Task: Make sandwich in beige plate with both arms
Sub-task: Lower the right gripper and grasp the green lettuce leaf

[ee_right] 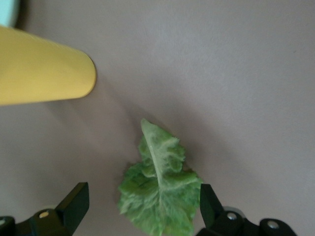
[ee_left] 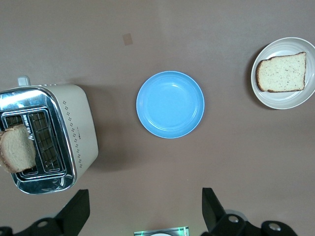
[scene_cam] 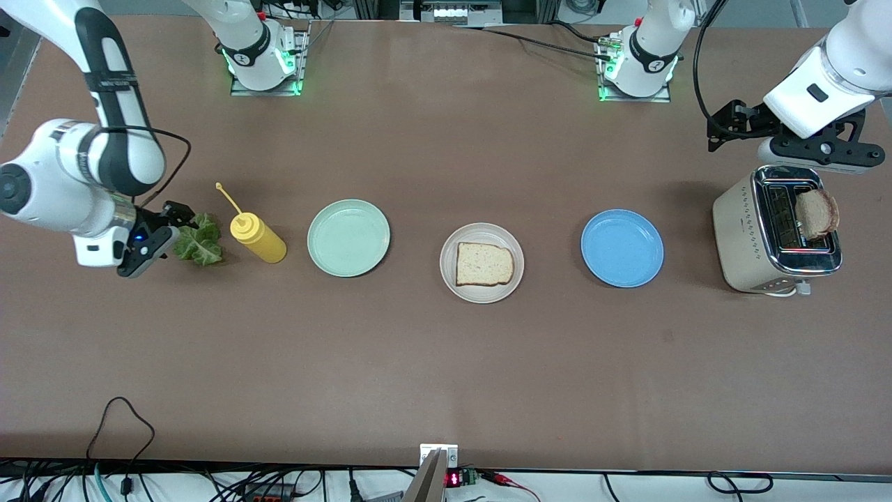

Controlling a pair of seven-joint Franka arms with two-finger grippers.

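- Beige plate [scene_cam: 481,263] sits mid-desk between the mint plate [scene_cam: 348,238] and the blue plate [scene_cam: 622,248], with just one bread slice [scene_cam: 485,265] lying on it so far.
- Right hand [scene_cam: 155,240] is released, fingers spread wide, down by the lettuce leaf [scene_cam: 199,240] next to the mustard bottle [scene_cam: 258,237].
- Left hand [scene_cam: 812,150] hangs over the toaster [scene_cam: 773,240], wide open, holding nothing. A second slice [scene_cam: 817,213] sticks up from the slot.

my right hand [scene_cam: 162,237] straddles the lettuce [scene_cam: 199,240] with fingers spread; the mustard bottle [scene_cam: 258,238] crowds just beside it. bare bench [scene_cam: 446,362] lies nearer the camera.
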